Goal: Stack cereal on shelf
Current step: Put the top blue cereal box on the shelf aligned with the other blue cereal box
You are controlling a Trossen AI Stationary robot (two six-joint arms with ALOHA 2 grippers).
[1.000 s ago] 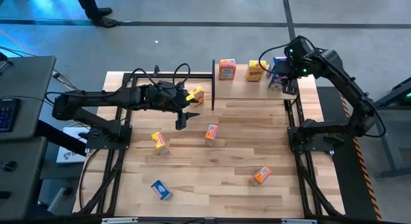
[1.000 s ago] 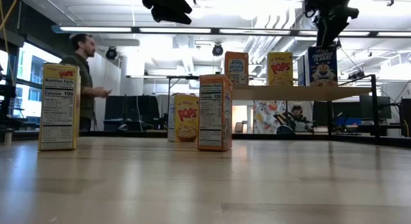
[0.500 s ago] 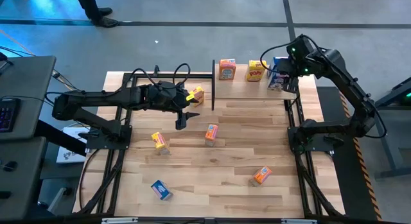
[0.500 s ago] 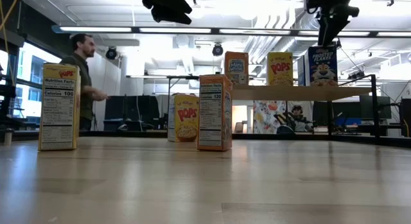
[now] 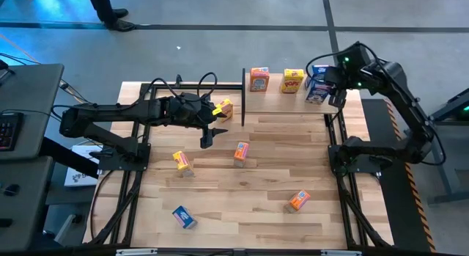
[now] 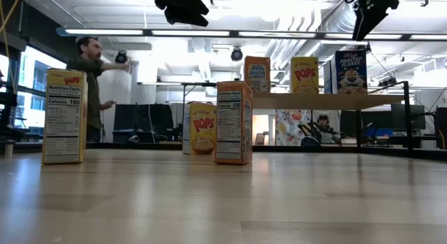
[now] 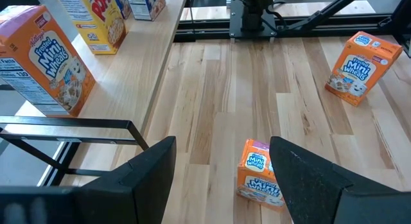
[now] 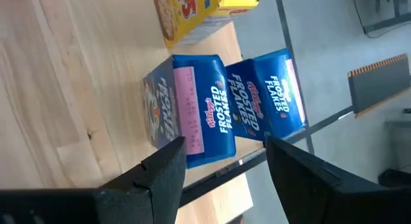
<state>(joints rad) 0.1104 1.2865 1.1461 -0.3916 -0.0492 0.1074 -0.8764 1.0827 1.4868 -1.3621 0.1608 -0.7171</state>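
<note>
While five cereal boxes are sitting loose on the worktop, the left tool is hovering above them, open and empty; farther off, the right tool, empty and part-open, is hanging over blue boxes lined along the shelf.

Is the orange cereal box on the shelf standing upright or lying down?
Upright: the orange cereal box stands tall on the shelf, its front facing the low view.

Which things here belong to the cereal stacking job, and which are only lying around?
Job: shelf; orange box, yellow box, two blue boxes on it; five loose boxes on the table; right hand near the blue boxes; left hand over the table.

Not the job: person behind; keyboard beside the table.
</note>
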